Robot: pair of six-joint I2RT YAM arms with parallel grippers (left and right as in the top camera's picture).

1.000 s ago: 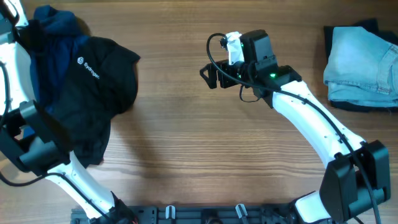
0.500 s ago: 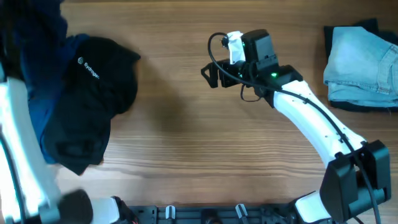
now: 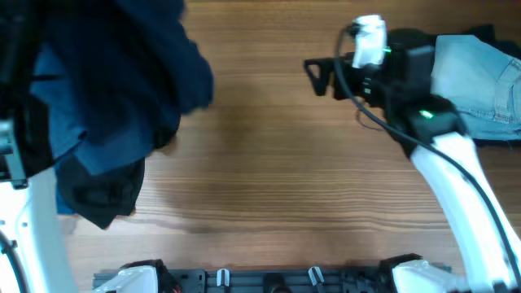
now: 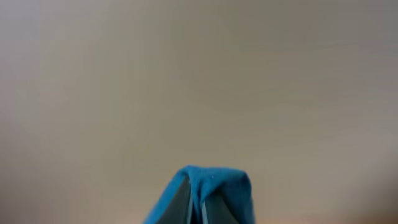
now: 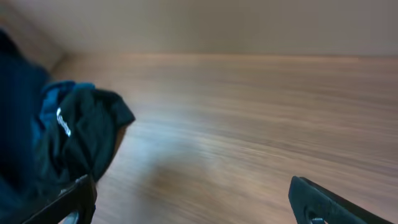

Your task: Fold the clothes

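Clothes (image 3: 122,81) hang bunched over the table (image 3: 269,187) at its left side, royal-blue garment (image 4: 211,183) pinched in the left jaws; black top (image 3: 102,191) lies beneath; right jaws stand spread above the wood.

No text, number or brand name is legible in any view. One marking is present: a small white logo (image 5: 64,122) printed on the black top (image 5: 90,134), which lies at the left of the tabletop (image 5: 249,124). In the right wrist view the logo appears as a short white streak, too blurred to read. In the overhead view the blue garment (image 3: 122,73) hangs over the far left and covers that part of the black top. The exposed fabric of both carries no readable print.
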